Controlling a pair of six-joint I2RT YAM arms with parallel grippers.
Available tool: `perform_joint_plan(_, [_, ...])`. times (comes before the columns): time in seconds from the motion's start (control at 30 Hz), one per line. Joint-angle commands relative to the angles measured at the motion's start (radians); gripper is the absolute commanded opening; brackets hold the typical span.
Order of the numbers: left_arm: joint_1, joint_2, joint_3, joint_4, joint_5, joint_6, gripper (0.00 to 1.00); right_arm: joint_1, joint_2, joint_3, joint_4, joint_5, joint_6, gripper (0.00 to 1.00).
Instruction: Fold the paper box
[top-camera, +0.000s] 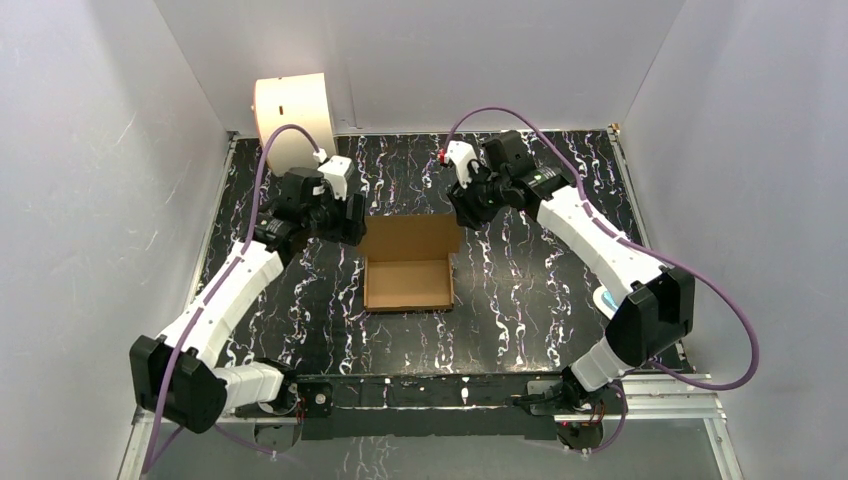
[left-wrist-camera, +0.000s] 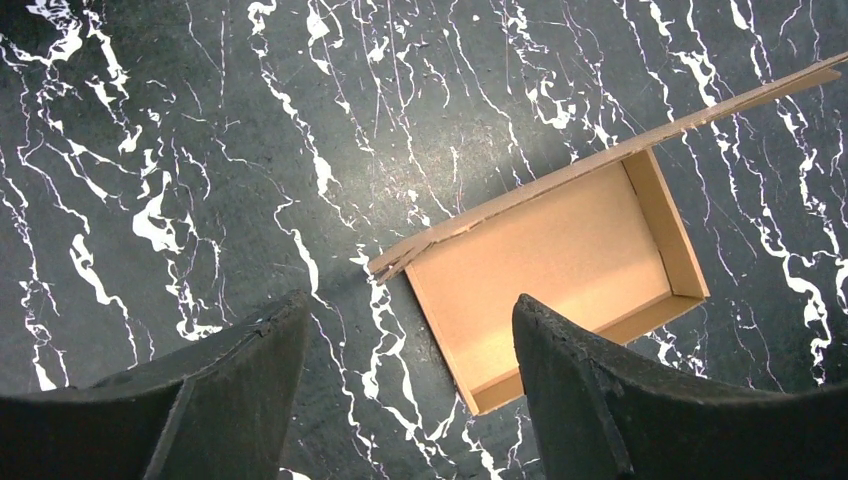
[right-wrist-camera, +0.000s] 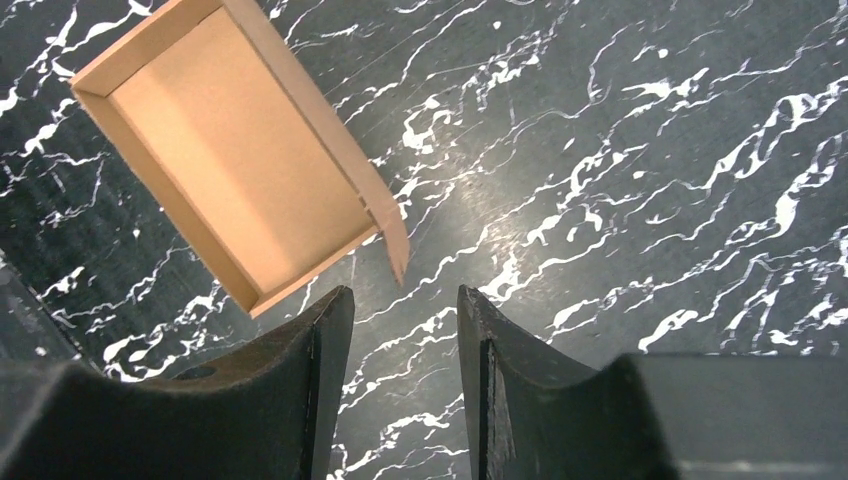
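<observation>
The paper box (top-camera: 408, 283) lies in the middle of the black marbled table as a shallow brown cardboard tray, with its lid flap (top-camera: 412, 236) raised at the far side. My left gripper (top-camera: 354, 226) hovers by the box's far-left corner and is open. In the left wrist view the gripper (left-wrist-camera: 408, 300) has table and part of the box showing between its fingers, and the box (left-wrist-camera: 560, 260) extends behind and beyond the right finger (left-wrist-camera: 590, 390). My right gripper (top-camera: 463, 212) hangs at the far-right corner, open and holding nothing. In the right wrist view the gripper (right-wrist-camera: 405, 292) sits just below the box (right-wrist-camera: 230, 150) and its flap tip (right-wrist-camera: 393, 238).
A cream-white cylindrical drum (top-camera: 293, 115) stands at the back left corner against the white wall. White walls close in the table on three sides. A metal rail (top-camera: 640, 395) with the arm bases runs along the near edge.
</observation>
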Motion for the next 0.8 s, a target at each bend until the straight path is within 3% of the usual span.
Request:
perform_joint_plan(0.0, [0.005, 0.034, 0.081, -0.068, 0.033, 0.059, 0.7, -0.013, -0.053, -0.062, 0.121, -0.056, 0.044, 0.5])
perform_joint_plan(0.5, [0.005, 0.131, 0.144, -0.094, 0.057, 0.075, 0.4, -0.034, 0.001, -0.078, 0.16, -0.146, 0.016, 0.4])
perform_joint_plan(0.77, [0.004, 0.151, 0.155, -0.098, 0.074, 0.102, 0.33, -0.034, 0.028, -0.072, 0.159, -0.166, 0.011, 0.35])
